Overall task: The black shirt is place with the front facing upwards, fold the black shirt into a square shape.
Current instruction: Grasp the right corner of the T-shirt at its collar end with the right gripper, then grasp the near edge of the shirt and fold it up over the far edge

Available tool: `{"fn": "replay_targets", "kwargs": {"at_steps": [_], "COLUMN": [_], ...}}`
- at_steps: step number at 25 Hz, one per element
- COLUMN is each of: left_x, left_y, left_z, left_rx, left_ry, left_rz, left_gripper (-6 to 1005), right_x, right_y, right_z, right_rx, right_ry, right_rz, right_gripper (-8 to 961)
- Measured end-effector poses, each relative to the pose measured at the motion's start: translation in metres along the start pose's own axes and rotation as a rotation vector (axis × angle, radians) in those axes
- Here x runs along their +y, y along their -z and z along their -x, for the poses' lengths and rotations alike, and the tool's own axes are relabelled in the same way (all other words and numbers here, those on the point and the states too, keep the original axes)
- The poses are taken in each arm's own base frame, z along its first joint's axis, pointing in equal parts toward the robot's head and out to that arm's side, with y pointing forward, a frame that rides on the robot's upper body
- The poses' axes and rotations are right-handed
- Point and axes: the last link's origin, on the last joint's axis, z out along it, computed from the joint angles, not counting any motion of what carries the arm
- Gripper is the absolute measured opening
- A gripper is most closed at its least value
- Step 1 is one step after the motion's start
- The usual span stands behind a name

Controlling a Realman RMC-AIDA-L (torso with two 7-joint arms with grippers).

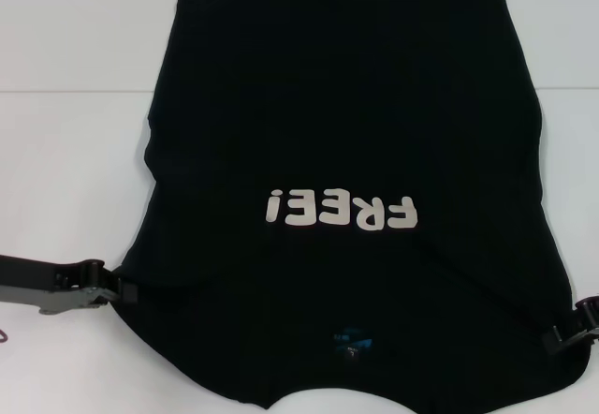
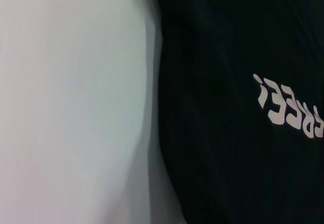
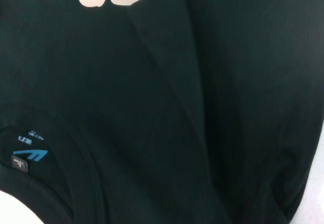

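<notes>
My left end effector (image 1: pixel 117 292) is sitting at the near left edge of the black shirt (image 1: pixel 346 133); whether it is spread or pinching cloth I cannot tell. My right end effector (image 1: pixel 562 334) is sitting at the near right edge, its state likewise hidden against the dark fabric. The black shirt is lying flat on the white worktop (image 1: pixel 65 152), front up, collar nearest me, with the white lettering (image 1: pixel 342 210) reading inverted and the blue neck label (image 1: pixel 354 341) showing inside the collar. I judge both end effectors are positioned at opposite shoulders so that the first fold can be drawn evenly; no fold appears made yet.
</notes>
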Motion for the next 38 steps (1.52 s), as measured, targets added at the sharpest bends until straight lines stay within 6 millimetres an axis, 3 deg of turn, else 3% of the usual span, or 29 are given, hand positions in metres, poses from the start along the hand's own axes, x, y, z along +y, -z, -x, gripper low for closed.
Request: {"fn": "replay_targets", "kwargs": {"at_steps": [1, 3, 9, 20, 30, 38], "left_x": [0.000, 0.000, 0.003, 0.006, 0.012, 0.010], "left_y": [0.000, -0.001, 0.001, 0.003, 0.011, 0.019], "left_z": [0.000, 0.001, 0.000, -0.001, 0.010, 0.037], "left_rx": [-0.001, -0.003, 0.001, 0.019, -0.037, -0.153], "left_ry": [-0.001, -0.003, -0.018, -0.032, -0.042, -0.030], "left_rz": [0.001, 0.004, 0.023, 0.055, 0.160, 0.260], "left_gripper": [26, 26, 26, 26, 26, 26], "right_x": [0.001, 0.002, 0.004, 0.004, 0.006, 0.006], "right_y": [-0.001, -0.002, 0.000, 0.004, 0.016, 0.023], "right_z": [0.000, 0.001, 0.004, 0.007, 0.004, -0.020], "right_rx": [0.004, 0.012, 0.002, 0.015, 0.034, 0.139], "right_ry": [0.003, 0.011, 0.034, 0.058, 0.112, 0.146], "right_rz": [-0.004, -0.012, -0.030, -0.053, -0.031, 0.041], "right_gripper": [710, 506, 258, 53, 49, 51]}}
